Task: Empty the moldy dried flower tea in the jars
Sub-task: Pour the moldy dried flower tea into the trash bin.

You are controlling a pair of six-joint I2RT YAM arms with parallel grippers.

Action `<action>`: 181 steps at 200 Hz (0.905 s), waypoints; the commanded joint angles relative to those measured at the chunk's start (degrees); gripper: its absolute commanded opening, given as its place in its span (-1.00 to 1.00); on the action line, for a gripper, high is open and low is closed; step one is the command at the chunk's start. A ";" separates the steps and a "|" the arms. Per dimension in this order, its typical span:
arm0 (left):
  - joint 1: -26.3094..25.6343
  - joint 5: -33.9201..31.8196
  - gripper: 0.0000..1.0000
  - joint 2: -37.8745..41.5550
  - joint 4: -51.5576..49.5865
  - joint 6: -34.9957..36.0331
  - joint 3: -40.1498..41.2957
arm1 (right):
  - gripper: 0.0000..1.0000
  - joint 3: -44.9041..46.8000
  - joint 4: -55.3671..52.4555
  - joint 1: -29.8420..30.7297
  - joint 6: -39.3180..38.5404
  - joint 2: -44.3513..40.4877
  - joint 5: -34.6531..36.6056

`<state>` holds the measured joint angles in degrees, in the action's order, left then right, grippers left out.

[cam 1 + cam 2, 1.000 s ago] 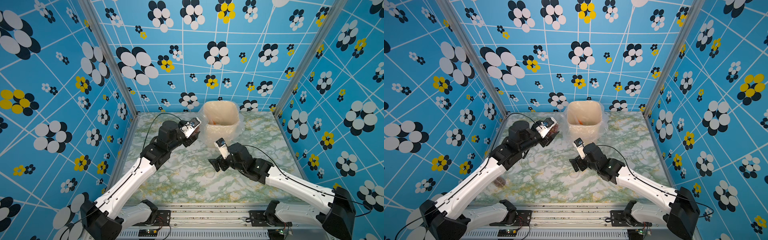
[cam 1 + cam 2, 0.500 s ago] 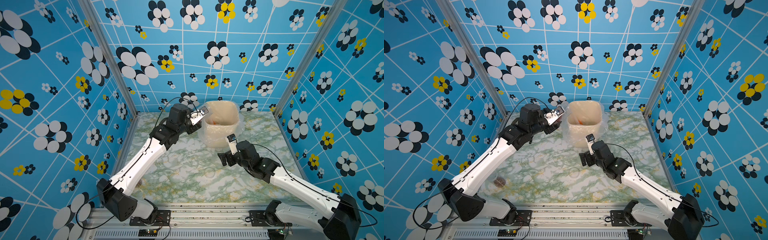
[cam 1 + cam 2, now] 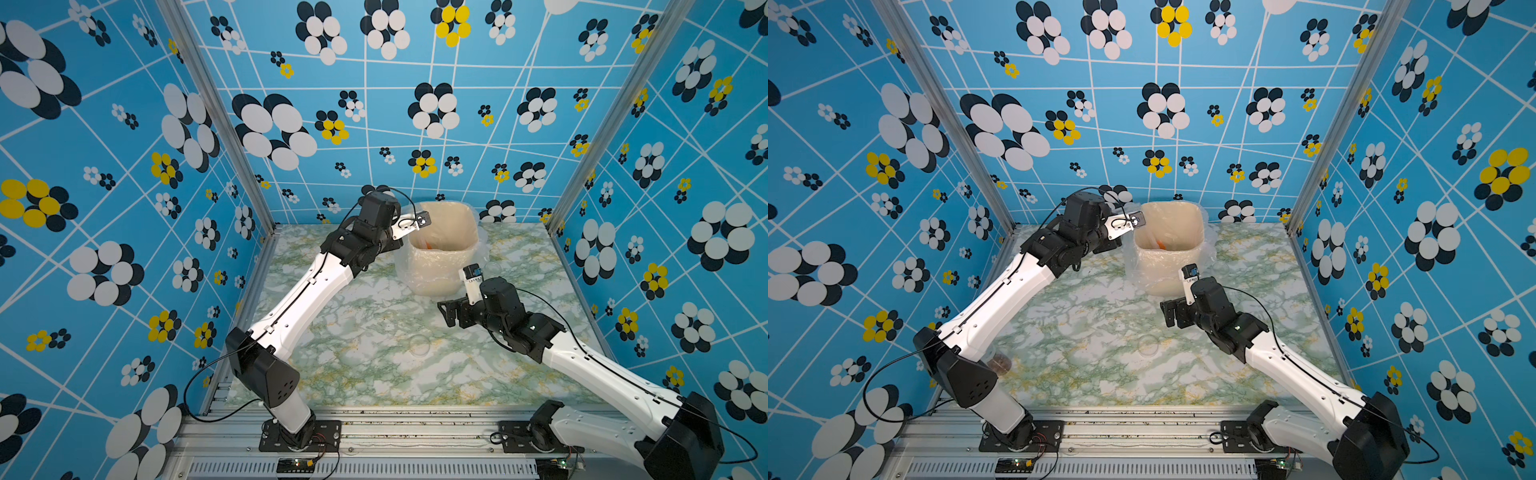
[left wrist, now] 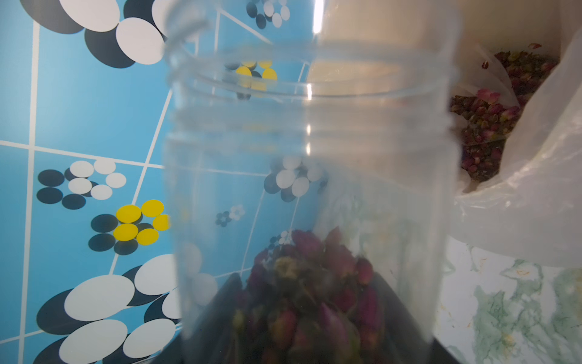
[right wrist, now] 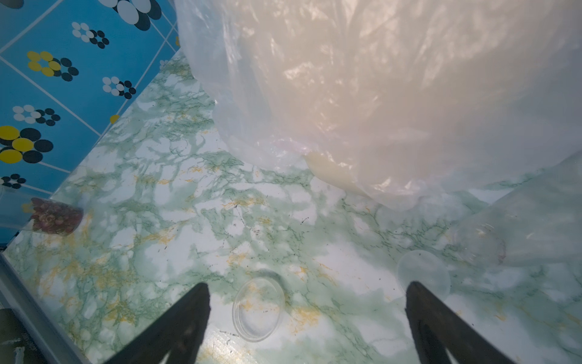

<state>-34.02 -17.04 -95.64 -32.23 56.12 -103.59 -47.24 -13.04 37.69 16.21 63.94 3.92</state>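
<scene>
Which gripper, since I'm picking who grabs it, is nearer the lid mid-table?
Right. The right gripper, open, is close by the lid, on its bin side; the left gripper is far off at the bin's rim, holding a jar.

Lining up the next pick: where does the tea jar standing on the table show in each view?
In a top view: hidden behind the left arm.
In a top view: tea jar at the table's left edge, beside that arm's elbow.
Left wrist: absent; that is the held jar.
Right wrist: tea jar by the blue wall.
Shared landmark: the bin, in all four.
</scene>
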 commanded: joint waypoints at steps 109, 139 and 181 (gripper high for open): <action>-2.45 -11.13 -0.77 -6.93 12.93 25.59 -2.51 | 0.98 3.40 0.77 -0.53 3.51 -1.89 0.95; -2.65 -11.60 -0.77 -7.45 17.65 31.35 -1.13 | 0.99 3.56 0.13 -0.51 3.60 -2.41 1.34; -2.63 -11.31 -0.79 -8.39 23.52 38.45 0.48 | 0.99 4.13 0.12 -0.62 4.00 -3.02 2.05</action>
<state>-36.29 -27.90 -102.63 -14.52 88.18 -104.09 -43.99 -12.84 37.52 19.11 61.98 4.51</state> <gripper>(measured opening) 0.658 0.992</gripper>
